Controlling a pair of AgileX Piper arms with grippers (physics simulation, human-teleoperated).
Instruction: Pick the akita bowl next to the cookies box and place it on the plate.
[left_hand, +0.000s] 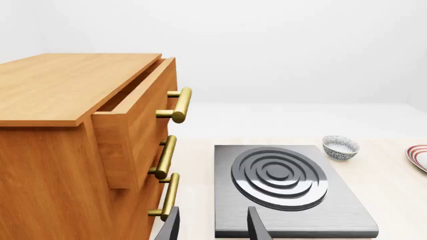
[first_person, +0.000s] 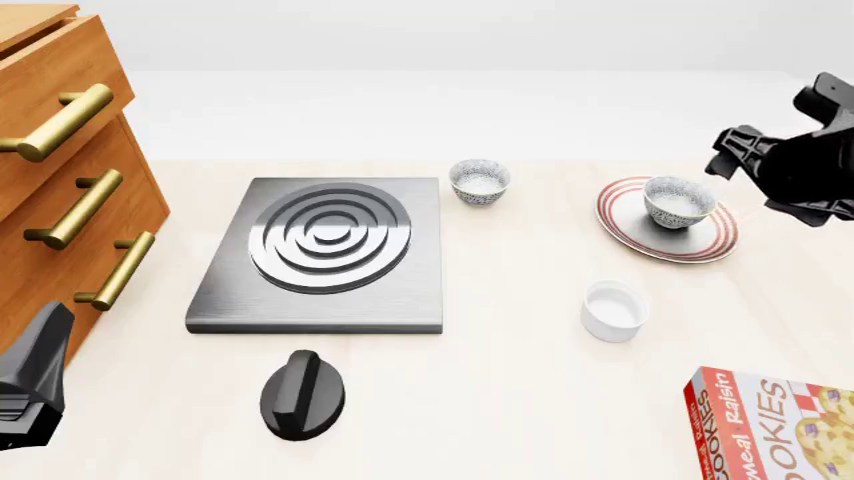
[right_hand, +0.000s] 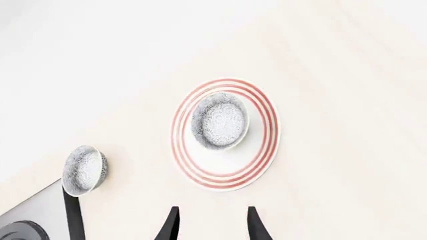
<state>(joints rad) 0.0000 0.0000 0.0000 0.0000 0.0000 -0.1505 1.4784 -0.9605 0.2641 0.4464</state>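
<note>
The akita bowl (first_person: 677, 202) rests upright in the middle of the plate (first_person: 714, 243), which lies at the table's right. My right gripper (right_hand: 212, 227) hovers open and empty, apart from the bowl (right_hand: 220, 120) and the plate (right_hand: 223, 170); in the front view the gripper (first_person: 731, 158) is just right of the plate. The cookies box (first_person: 774, 425) lies at the near right corner. A look-alike speckled bowl (first_person: 479, 182) stands by the stove's far right corner. My left gripper (left_hand: 213, 230) is open and empty, low at the near left (first_person: 47, 345).
A grey stove plate (first_person: 320, 255) with a ringed burner fills the centre left, with a black knob (first_person: 303, 393) in front of it. A wooden cabinet (first_person: 67, 190) with brass handles stands at the left, its top drawer (left_hand: 133, 125) pulled out. A plain white cup (first_person: 615, 310) stands near the plate.
</note>
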